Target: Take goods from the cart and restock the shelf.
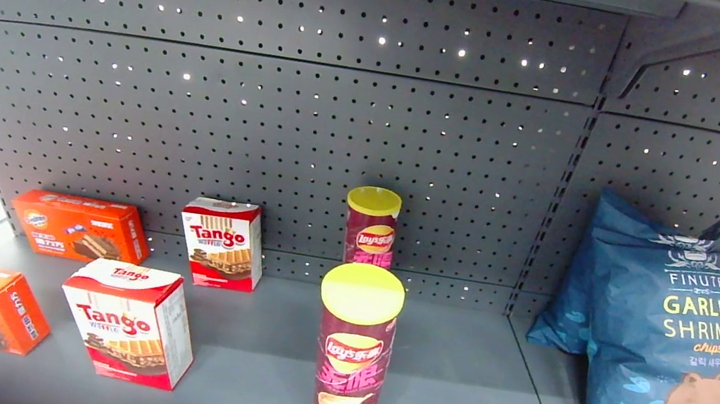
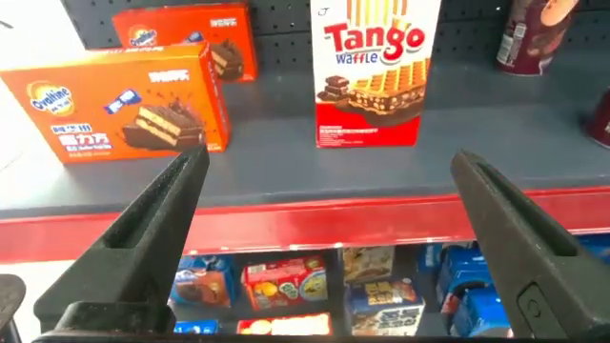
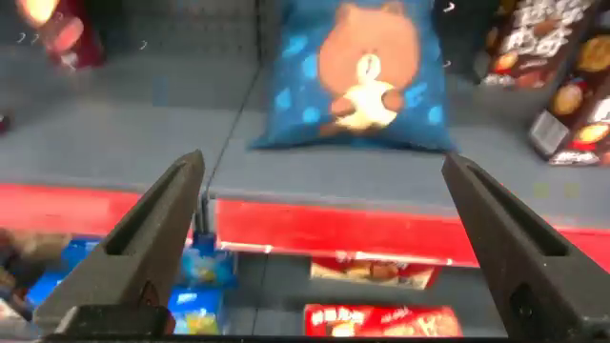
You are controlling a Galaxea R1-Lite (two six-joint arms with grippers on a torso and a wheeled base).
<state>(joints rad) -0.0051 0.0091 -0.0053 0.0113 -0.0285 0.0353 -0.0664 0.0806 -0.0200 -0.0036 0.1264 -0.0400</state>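
Beyond the left pincer [image 2: 329, 160], whose two dark fingers stand wide apart with nothing between them, a grey shelf [image 1: 446, 389] carries goods in short rows running front to back. Straight ahead of this pincer, just past the red shelf lip [image 2: 381, 224], stands a red-and-white wafer box [image 2: 376, 76], with a second wafer box [image 1: 223, 243] farther back near the perforated rear wall. Ahead and toward the robot's left sit two orange cake boxes, the front one [image 2: 124, 105] close to the lip and the rear one [image 2: 186, 38] behind it. Toward the robot's right of the wafer boxes, two tall chip cans with yellow lids stand upright, the near can [image 1: 351, 360] in front of the far can [image 1: 371, 225]. The right pincer [image 3: 322, 162] is likewise spread open and empty; directly ahead of it a blue bag of shrimp chips [image 3: 357, 76] leans back on the shelf, with brown snack packs [image 3: 543, 76] beside the bag on the robot's right. Below both pincers, a lower shelf holds more packaged goods [image 2: 286, 286]. Restocking looks partly done: each row holds about two items, with bare shelf between them. Neither pincer carries anything, so the next item would have to come from the cart; how many remain cannot be told.
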